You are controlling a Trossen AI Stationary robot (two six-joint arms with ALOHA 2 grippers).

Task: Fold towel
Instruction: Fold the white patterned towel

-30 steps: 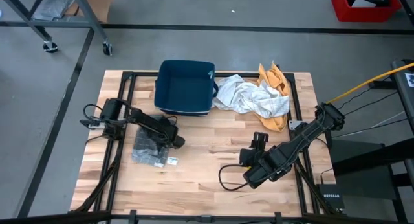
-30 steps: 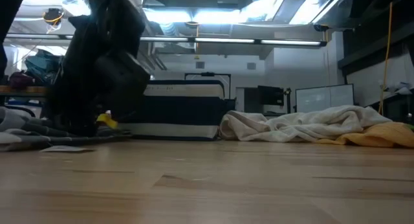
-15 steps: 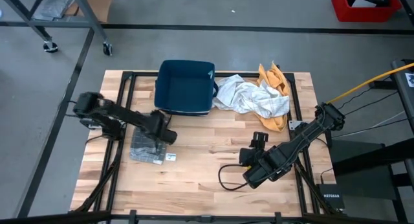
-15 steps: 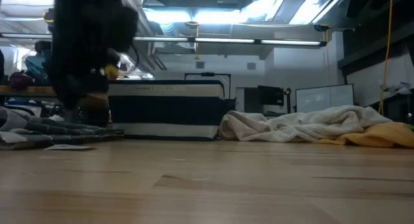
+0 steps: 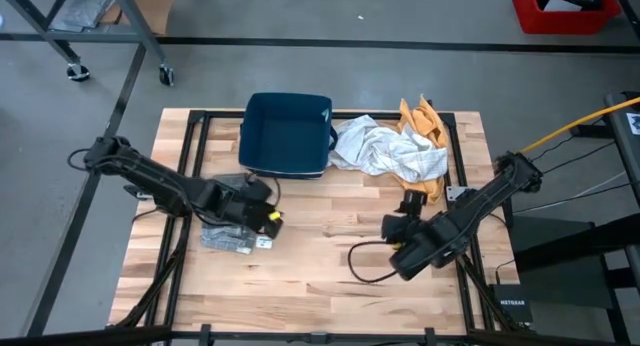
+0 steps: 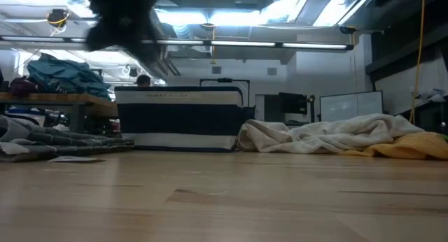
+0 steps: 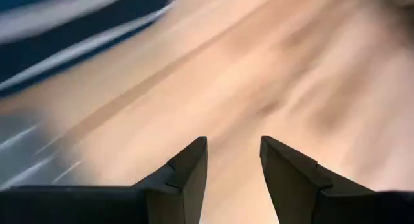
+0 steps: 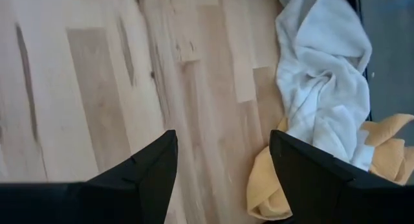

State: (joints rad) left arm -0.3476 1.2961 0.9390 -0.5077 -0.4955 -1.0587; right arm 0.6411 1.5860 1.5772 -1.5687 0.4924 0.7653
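Left pincer (image 5: 272,218): fingers parted, empty; above the desk (image 5: 320,266) beside the folded grey towel (image 5: 227,236)
Right pincer (image 5: 396,226): wide apart, empty; near the crumpled white towel (image 5: 385,151)
White towel: heaped on a yellow cloth (image 5: 424,126), beside the blue bin (image 5: 287,134)

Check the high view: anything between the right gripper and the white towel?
Nothing lies there. In the high view, only bare wooden table separates the right gripper from the crumpled white towel. The right wrist view shows the same, with its fingers open.
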